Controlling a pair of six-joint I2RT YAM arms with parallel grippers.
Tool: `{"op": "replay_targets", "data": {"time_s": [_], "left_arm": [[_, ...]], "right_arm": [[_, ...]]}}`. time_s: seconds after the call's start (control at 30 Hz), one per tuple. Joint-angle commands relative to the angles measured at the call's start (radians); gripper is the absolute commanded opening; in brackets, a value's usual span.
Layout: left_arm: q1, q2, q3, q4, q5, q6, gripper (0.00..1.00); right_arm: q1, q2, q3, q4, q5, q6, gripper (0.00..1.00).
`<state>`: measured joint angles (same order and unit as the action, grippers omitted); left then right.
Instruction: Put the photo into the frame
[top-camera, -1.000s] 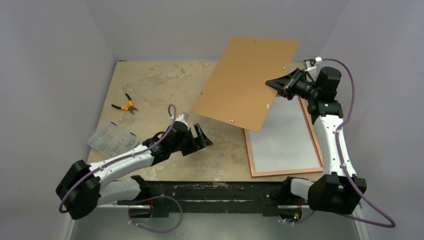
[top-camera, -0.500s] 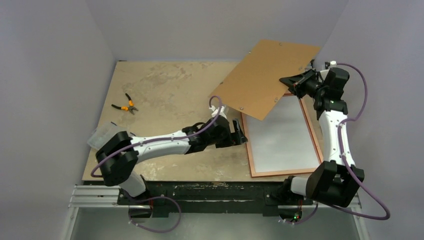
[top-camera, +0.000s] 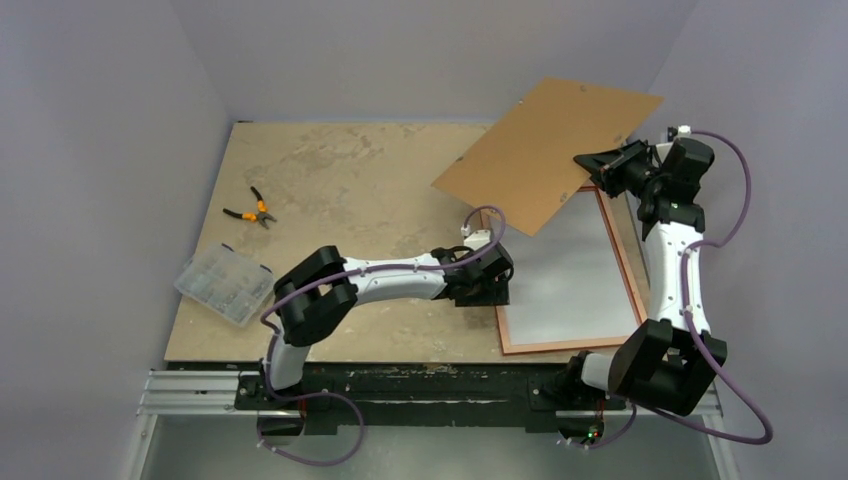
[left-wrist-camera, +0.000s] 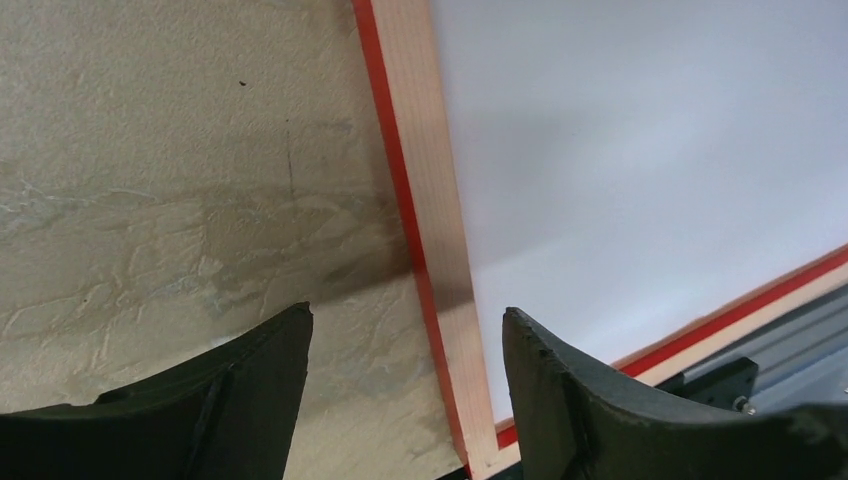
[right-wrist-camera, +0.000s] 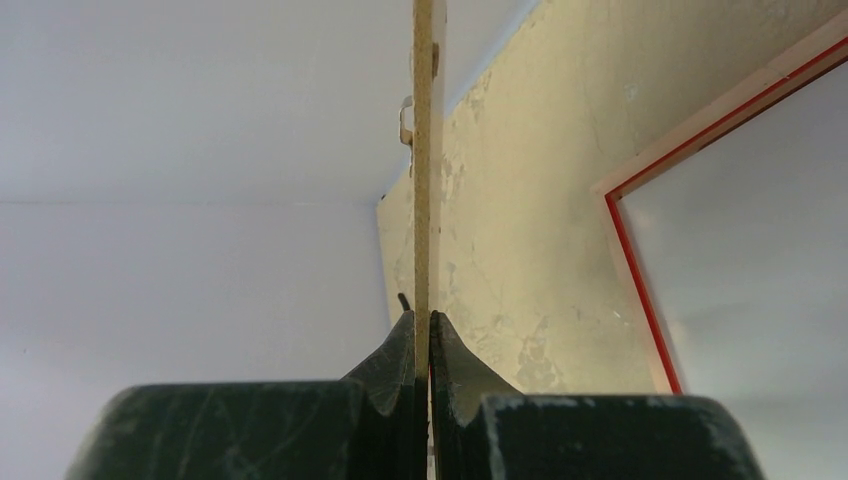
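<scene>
The left gripper (top-camera: 497, 285) hangs low over the left rail of the frame (top-camera: 570, 345), jaws standing well apart with nothing between them. From its wrist view the gripper (left-wrist-camera: 405, 312) straddles that pale wood rail (left-wrist-camera: 440, 230), whose outer edge shows red; I cannot tell whether the fingers touch it. The frame lies flat on the surface (top-camera: 340, 190), back upward, at the right side near the arm bases. A whitish-grey sheet (top-camera: 565, 275) fills its opening; whether that is the photo's white reverse or the bare pane I cannot tell.

The right gripper (top-camera: 600, 165) is clamped tight on the edge of the brown backing board (top-camera: 550, 150), holding it tilted in the air above the frame's far end. Well away to the left lie orange-handled pliers (top-camera: 250, 210) and a clear compartment box (top-camera: 222, 284).
</scene>
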<state>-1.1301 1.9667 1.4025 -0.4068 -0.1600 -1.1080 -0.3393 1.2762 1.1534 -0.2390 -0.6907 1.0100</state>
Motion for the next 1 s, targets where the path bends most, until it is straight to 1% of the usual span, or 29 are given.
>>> {"op": "replay_targets", "data": {"time_s": [0.0,0.07,0.2,0.27,0.4,0.47,0.57,0.67,0.77,0.9,0.97], "left_arm": [[-0.015,0.062,0.077,-0.054,-0.016,0.015,0.67],[-0.019,0.095,0.109,-0.081,-0.015,0.019,0.65],[-0.019,0.13,0.131,-0.124,-0.021,0.017,0.54],[-0.017,0.145,0.138,-0.146,-0.028,0.017,0.49],[-0.005,0.163,0.132,-0.189,-0.029,0.01,0.34],[0.011,0.146,0.093,-0.183,-0.029,-0.001,0.25],[0.043,0.083,-0.006,-0.143,-0.031,-0.012,0.16],[0.079,-0.002,-0.121,-0.104,-0.045,-0.021,0.09],[0.114,-0.092,-0.248,-0.065,-0.048,-0.022,0.01],[0.144,-0.204,-0.341,-0.073,-0.07,0.038,0.0],[0.15,-0.248,-0.359,-0.113,-0.098,0.068,0.0]], "right_arm": [[-0.019,-0.04,0.007,0.089,-0.022,0.015,0.0],[-0.023,-0.041,0.007,0.089,-0.022,0.016,0.0],[-0.029,-0.044,-0.003,0.089,-0.028,0.016,0.0],[-0.031,-0.047,-0.014,0.099,-0.032,0.02,0.0],[-0.032,-0.049,-0.026,0.104,-0.041,0.025,0.0],[-0.032,-0.051,-0.028,0.099,-0.043,0.017,0.0],[-0.032,-0.054,-0.042,0.094,-0.05,0.006,0.0],[-0.032,-0.052,-0.06,0.09,-0.064,-0.017,0.0],[-0.032,-0.042,-0.072,0.051,-0.061,-0.06,0.0],[-0.031,-0.039,-0.099,0.046,-0.078,-0.072,0.0],[-0.029,-0.039,-0.115,0.047,-0.093,-0.079,0.0]]}}
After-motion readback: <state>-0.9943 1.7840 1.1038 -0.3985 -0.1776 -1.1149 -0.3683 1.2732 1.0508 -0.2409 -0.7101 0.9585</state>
